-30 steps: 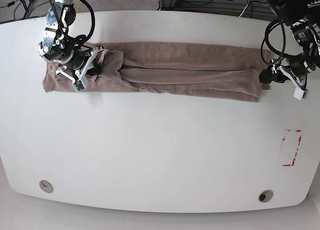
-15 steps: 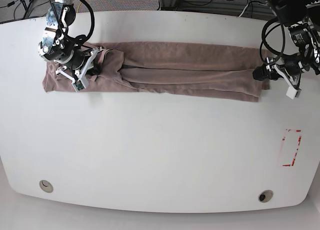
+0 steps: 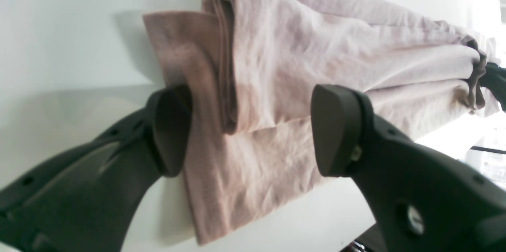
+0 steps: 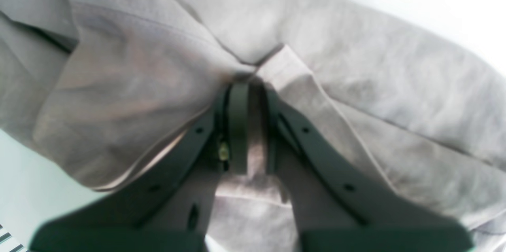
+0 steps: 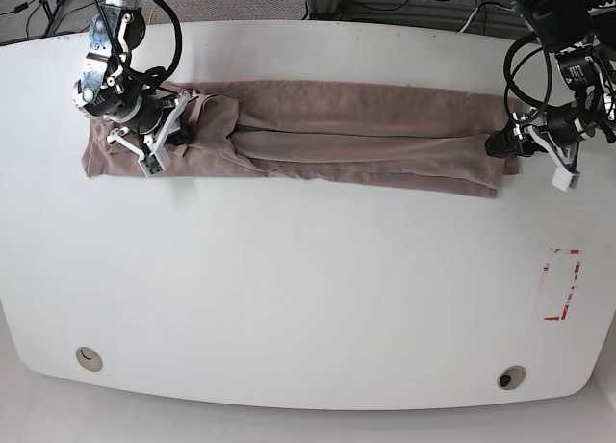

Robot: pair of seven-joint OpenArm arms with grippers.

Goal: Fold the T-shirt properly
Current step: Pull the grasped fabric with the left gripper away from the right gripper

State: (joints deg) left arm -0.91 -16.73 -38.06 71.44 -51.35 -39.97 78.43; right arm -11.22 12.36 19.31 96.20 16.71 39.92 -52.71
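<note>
The T-shirt (image 5: 366, 125) lies as a long, narrow, mauve-tan band across the far half of the white table (image 5: 308, 299). At its left end in the base view, my right gripper (image 5: 181, 125) is shut on a bunched fold of the cloth. The right wrist view shows that gripper (image 4: 253, 90) pinching a pleat of the T-shirt (image 4: 355, 66). At the band's right end my left gripper (image 5: 502, 146) stands open. In the left wrist view its fingers (image 3: 170, 129) straddle the layered end of the T-shirt (image 3: 296, 66), and the gripper (image 3: 253, 125) is not closed on the cloth.
A red-outlined rectangle (image 5: 561, 284) is marked on the table near its right edge. Two round holes (image 5: 89, 358) (image 5: 511, 377) sit near the front edge. Cables and stands crowd the floor behind the far edge.
My left gripper has moved left onto the shirt's right end, still open. The right gripper and the cloth it holds have not moved.
</note>
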